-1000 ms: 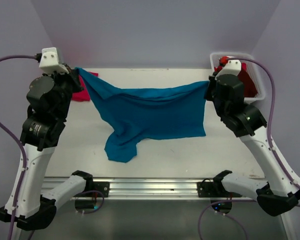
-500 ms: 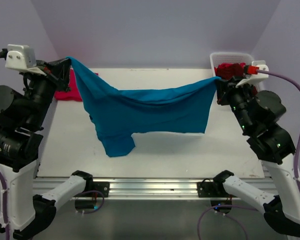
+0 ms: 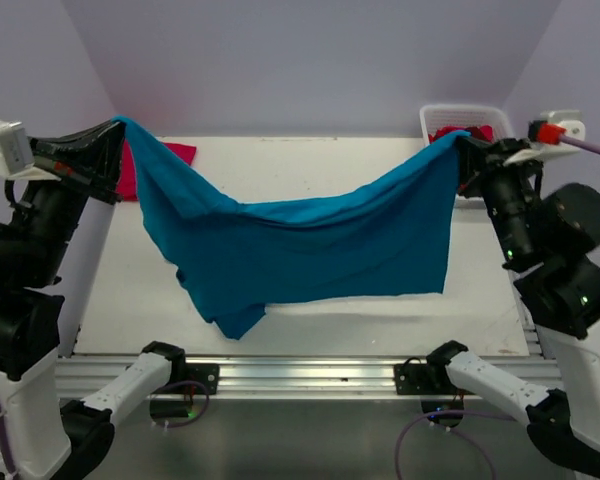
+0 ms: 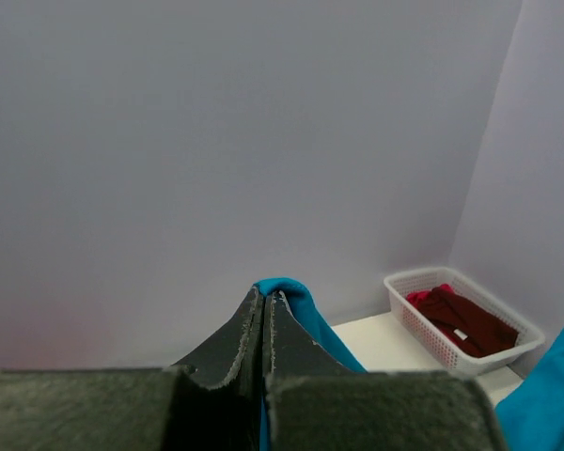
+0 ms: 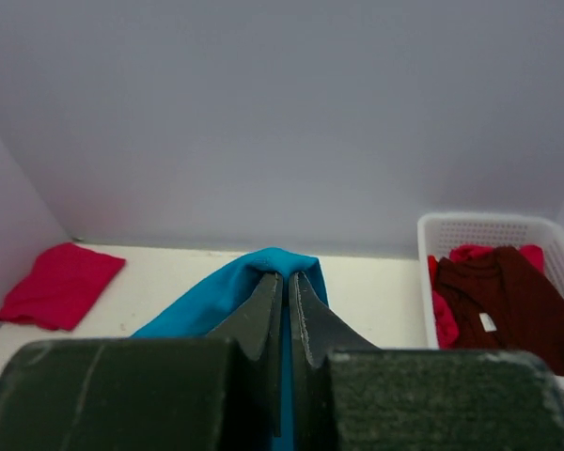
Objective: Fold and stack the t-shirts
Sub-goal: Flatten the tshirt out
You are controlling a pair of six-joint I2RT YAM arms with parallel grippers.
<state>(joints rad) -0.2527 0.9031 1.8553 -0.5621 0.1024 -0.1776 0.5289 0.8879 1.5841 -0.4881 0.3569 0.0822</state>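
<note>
Higher, wider: limp teal-blue t-shirt (image 3: 300, 250)

White arms (image 3: 20, 400) with black joints (image 3: 580, 215), purple cables (image 3: 595, 148) and white wrist cameras (image 3: 0, 145).

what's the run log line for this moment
teal shirt: hangs stretched between grippers | left gripper: shut on it | right gripper: shut on it | red shirt: lying far left | basket: maroon shirt inside

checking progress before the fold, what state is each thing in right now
teal shirt: unfolded, hanging stretched between both grippers
left gripper: shut on the teal shirt
right gripper: shut on the teal shirt
red shirt: folded, lying on the table, far left
maroon shirt: crumpled in the basket
basket: upright, holding clothes
</note>
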